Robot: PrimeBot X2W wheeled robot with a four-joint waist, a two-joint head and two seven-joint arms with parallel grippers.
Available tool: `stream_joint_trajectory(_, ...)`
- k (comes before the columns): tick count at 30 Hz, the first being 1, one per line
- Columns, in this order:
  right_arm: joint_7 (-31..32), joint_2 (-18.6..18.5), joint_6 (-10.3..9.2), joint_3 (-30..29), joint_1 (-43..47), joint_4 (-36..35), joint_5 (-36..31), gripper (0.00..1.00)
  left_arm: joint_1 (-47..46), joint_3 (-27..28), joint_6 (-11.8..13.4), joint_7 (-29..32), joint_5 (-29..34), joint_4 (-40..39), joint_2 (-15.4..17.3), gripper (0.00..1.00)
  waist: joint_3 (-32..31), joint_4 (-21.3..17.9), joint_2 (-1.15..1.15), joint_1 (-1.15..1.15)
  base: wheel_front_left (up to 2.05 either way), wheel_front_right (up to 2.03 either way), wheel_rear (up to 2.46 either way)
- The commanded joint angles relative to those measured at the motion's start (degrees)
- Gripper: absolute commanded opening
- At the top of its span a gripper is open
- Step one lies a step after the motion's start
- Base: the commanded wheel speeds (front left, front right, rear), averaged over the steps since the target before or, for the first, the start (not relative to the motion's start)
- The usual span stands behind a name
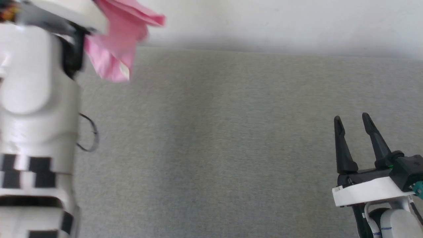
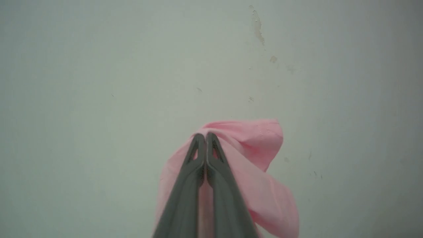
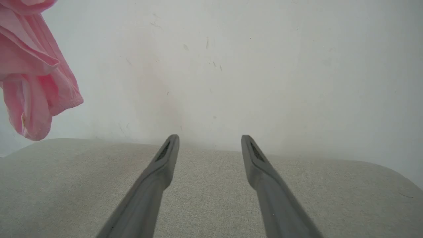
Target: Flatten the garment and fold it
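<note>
Pink, thin cloth is what you are handling: the garment (image 1: 115, 49) is hanging bunched in the air at the upper left of the head view, clear of the grey fabric surface (image 1: 211, 148) and in front of the pale wall (image 1: 281, 19). It is looking light, limp and quick to crease, so from a single hold it is going to sag and twist; you are better off taking it along a hemmed edge, with two holds well apart, so that it is spreading as it comes down.

The left gripper (image 2: 205, 135) is pinching a fold of it, fingers pressed together on the cloth; the pale left forearm (image 1: 36, 82) is raised high and reaching forward. The right gripper (image 1: 351, 116) is hovering low at the lower right, fingers spread wide and holding nothing; it is pointing across the surface toward the wall, well apart from the garment.
</note>
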Motion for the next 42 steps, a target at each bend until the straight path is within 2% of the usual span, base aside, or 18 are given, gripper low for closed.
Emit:
stream_joint_trajectory(1, 0.11, 0.1, -0.04, 0.1, 0.91, -0.17, 0.26, 1.0, 3.36, -0.81, -0.52, 0.62, -1.06, -1.88, -1.99, 0.0, -2.66, -4.98, 0.0, 0.01, 0.0, 0.0, 0.0)
stream_joint_trajectory(4, 0.21, 0.1, -0.04, -0.1, 1.9, 0.07, 0.52, 1.0, 9.3, -2.06, -0.43, 2.58, -2.93, -6.48, -5.39, 0.0, -3.76, -7.21, 0.0, 0.01, 0.0, 0.0, 0.0)
stream_joint_trajectory(5, 0.21, 0.1, -0.04, -0.1, 1.9, 0.07, 0.52, 1.0, 9.3, -2.06, -0.43, 2.58, -2.93, -6.48, -5.39, 0.0, -3.76, -7.21, 0.0, 0.01, 0.0, 0.0, 0.0)
stream_joint_trajectory(9, 0.37, 0.1, -0.04, -0.6, 4.44, 0.68, 1.14, 1.0, 21.28, -3.73, 0.35, 5.58, -5.4, -14.69, -8.61, 0.0, -5.71, -9.18, 0.0, 0.01, 0.0, 0.0, 0.0)
stream_joint_trajectory(12, 0.45, 0.1, -0.04, -0.67, 6.04, 0.78, 1.54, 1.0, 32.59, -4.32, 2.43, 7.93, -7.19, -21.43, -9.66, 0.0, -6.4, -9.87, 0.0, 0.01, 0.0, 0.0, 0.0)
stream_joint_trajectory(14, 0.48, 0.1, -0.04, -0.05, 6.67, 0.95, 1.68, 1.0, 40.34, -3.54, 4.91, 8.84, -7.89, -24.48, -9.5, 0.0, -6.77, -10.34, 0.0, 0.01, 0.0, 0.0, 0.0)
stream_joint_trajectory(17, 0.61, 0.1, -0.04, 1.09, 7.26, 1.07, 1.93, 1.0, 51.01, -2.98, 8.2, 9.63, -7.58, -26.35, -8.58, 0.0, -6.93, -10.79, 0.0, 0.01, 0.0, 0.0, 0.0)
stream_joint_trajectory(19, 0.67, 0.1, -0.04, 2.01, 7.47, 1.11, 1.93, 1.0, 56.65, -3.04, 9.49, 9.78, -7.66, -26.38, -8.52, 0.0, -7.04, -11.07, 0.0, 0.01, 0.0, 0.0, 0.0)
stream_joint_trajectory(20, 0.68, 0.1, -0.04, 2.27, 7.55, 1.1, 1.94, 1.0, 58.79, -3.25, 9.91, 9.63, -7.6, -26.22, -8.58, 0.09, -7.06, -11.12, 0.0, 0.01, 0.0, 0.0, 0.0)
stream_joint_trajectory(21, 0.67, 0.1, -0.04, 2.46, 7.62, 1.08, 1.92, 1.0, 60.52, -3.39, 10.05, 9.46, -7.99, -26.13, -8.89, 0.42, -7.08, -11.15, 0.0, 0.01, 0.0, 0.0, 0.0)
stream_joint_trajectory(22, 0.66, 0.1, -0.04, 2.58, 7.71, 1.13, 1.91, 1.0, 61.73, -3.42, 10.32, 8.6, -8.07, -26.35, -9.19, 1.0, -7.17, -11.1, 0.0, 0.01, 0.0, 0.0, 0.0)
stream_joint_trajectory(31, 1.11, 0.1, -0.04, 3.08, 8.55, 0.83, 1.54, 1.0, 62.19, -3.32, 8.6, -1.33, -5.71, -30.93, -8.76, 1.0, -7.73, -9.88, 0.0, 0.01, 0.0, 0.0, 0.0)
stream_joint_trajectory(37, 2.0, 0.1, -0.04, 3.01, 9.2, -0.15, 1.18, 1.0, 60.84, -0.79, 8.52, -2.52, -3.38, -34.0, -6.63, 1.0, -8.14, -8.74, 0.0, 0.01, 0.0, 0.0, 0.0)
stream_joint_trajectory(42, 3.18, 0.1, -0.04, 3.48, 9.65, -0.4, 1.18, 1.0, 61.09, 2.14, 7.78, -2.63, -4.03, -33.08, -4.11, 1.0, -8.84, -7.95, 0.0, 0.01, 0.0, 0.0, 0.0)
